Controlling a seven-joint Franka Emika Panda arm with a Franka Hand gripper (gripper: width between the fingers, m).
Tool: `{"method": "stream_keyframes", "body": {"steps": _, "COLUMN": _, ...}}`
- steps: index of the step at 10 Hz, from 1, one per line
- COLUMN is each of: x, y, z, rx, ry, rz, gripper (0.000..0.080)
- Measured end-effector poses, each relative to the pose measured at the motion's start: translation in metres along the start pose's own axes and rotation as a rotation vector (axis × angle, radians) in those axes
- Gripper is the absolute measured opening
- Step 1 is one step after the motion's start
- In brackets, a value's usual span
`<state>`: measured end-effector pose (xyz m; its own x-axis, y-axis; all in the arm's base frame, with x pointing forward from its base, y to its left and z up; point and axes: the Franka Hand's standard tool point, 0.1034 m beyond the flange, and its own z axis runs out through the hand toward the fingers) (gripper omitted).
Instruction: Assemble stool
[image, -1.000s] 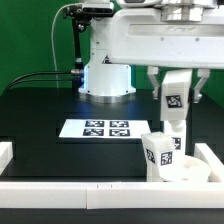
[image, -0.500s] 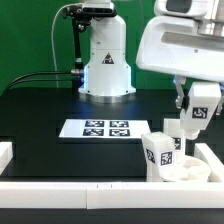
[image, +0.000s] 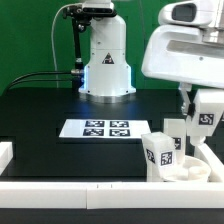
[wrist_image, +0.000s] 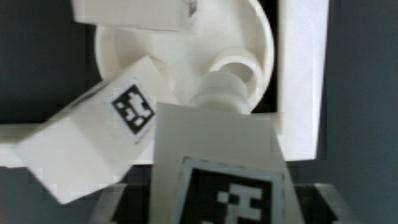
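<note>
Pincer (image: 207, 112) clamped on upright leg (image: 207, 119), long axis vertical, above seat (image: 196, 171).

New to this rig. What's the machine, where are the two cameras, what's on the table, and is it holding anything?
It is a single robot arm with a two-finger gripper. One picture comes from a camera standing off the arm and looking across the black table. The other comes from a camera on the wrist, looking down past the gripper.

On the table lies a flat marker board, which is for tracking and is not furniture. At the exterior view's right, against the white border rails, sits the round stool seat with two tagged legs standing on it.

The gripper is shut on a third leg, held in the air over the seat. The wrist view shows that leg's tag close up.
</note>
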<state>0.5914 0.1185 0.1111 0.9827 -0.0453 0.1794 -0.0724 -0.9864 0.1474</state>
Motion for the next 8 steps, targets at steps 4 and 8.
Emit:
{"method": "stream_keyframes", "body": {"steps": 4, "x": 0.003, "y": -0.001, "z": 0.002, "rx": -0.046, "ry": 0.032, "rz": -0.169, "gripper": 0.0318}}
{"method": "stream_keyframes", "body": {"steps": 8, "x": 0.008, "y": -0.006, "z": 0.009, "rx": -0.023, "ry": 0.075, "rz": -0.173, "gripper": 0.0318}}
